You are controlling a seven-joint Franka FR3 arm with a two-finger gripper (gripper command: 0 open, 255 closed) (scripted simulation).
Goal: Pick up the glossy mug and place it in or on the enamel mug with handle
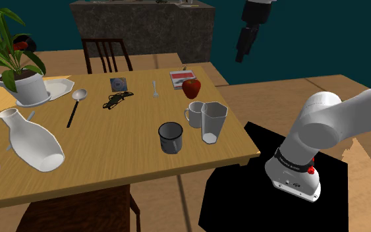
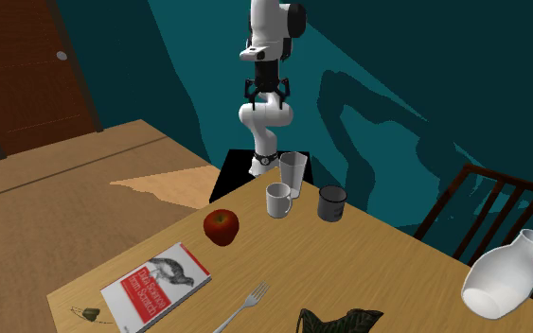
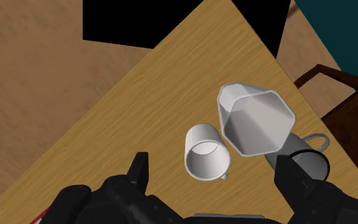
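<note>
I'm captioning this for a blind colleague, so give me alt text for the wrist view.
The black hand, fingers apart, hangs above a white mug standing on a wooden table near its corner. Beside the mug are a faceted clear tumbler and a dark mug, partly hidden behind one finger.

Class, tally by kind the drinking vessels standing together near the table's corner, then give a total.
Mugs: 2, a white mug and a dark mug
Glasses: 1, a tall glass
Total: 3
</note>
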